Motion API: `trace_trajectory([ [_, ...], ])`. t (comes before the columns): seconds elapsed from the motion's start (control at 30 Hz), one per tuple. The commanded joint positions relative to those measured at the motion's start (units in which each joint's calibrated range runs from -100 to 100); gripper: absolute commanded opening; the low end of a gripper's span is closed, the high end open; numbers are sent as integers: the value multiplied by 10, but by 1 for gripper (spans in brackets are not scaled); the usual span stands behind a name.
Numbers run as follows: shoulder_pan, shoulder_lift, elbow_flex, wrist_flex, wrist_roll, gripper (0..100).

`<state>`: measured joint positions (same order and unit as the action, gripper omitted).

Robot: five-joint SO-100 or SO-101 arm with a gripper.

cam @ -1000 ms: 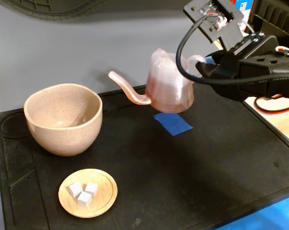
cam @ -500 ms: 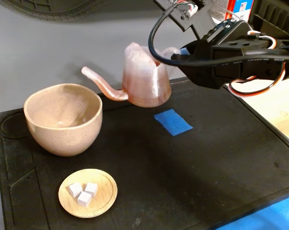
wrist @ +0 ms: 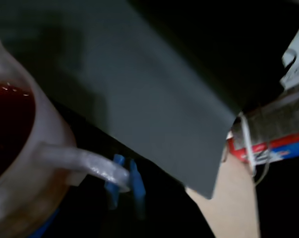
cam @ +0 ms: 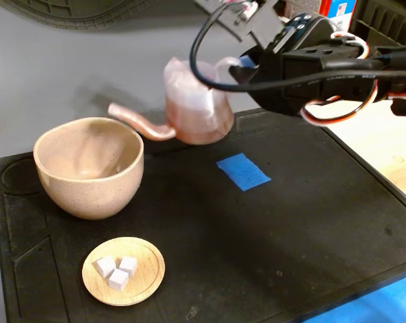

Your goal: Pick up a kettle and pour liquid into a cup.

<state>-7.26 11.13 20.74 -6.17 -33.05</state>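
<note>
The pinkish translucent kettle (cam: 196, 104) hangs in the air above the black mat (cam: 256, 229), its long spout (cam: 139, 121) pointing left toward the beige speckled cup (cam: 88, 168). The spout tip is just above and behind the cup's far rim. My gripper (cam: 242, 66) is shut on the kettle's loop handle from the right. In the wrist view the kettle (wrist: 20, 163) fills the left edge, with reddish-brown liquid (wrist: 8, 119) inside and the handle (wrist: 85, 163) held by blue-padded fingers (wrist: 134, 181). The cup looks empty.
A small wooden dish (cam: 124, 270) with three white cubes sits at the mat's front left. A blue tape square (cam: 243, 171) lies on the mat under the arm. A light wooden table edge (cam: 384, 148) is at right.
</note>
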Motion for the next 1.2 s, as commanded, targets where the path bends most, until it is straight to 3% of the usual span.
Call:
trace_trajectory([
  [0.0, -4, -9, -51, -4, 44, 1],
  [0.1, -5, 0, -83, -3, 83, 1],
  [0.17, -5, 58, -186, -2, 104, 1],
  [0.57, -5, 81, -216, -2, 104, 1],
  [0.63, -5, 81, -216, -2, 128, 1],
  [1.07, -5, 81, -215, -2, 126, 1],
  [1.17, -4, 81, -207, 0, 49, 1],
])
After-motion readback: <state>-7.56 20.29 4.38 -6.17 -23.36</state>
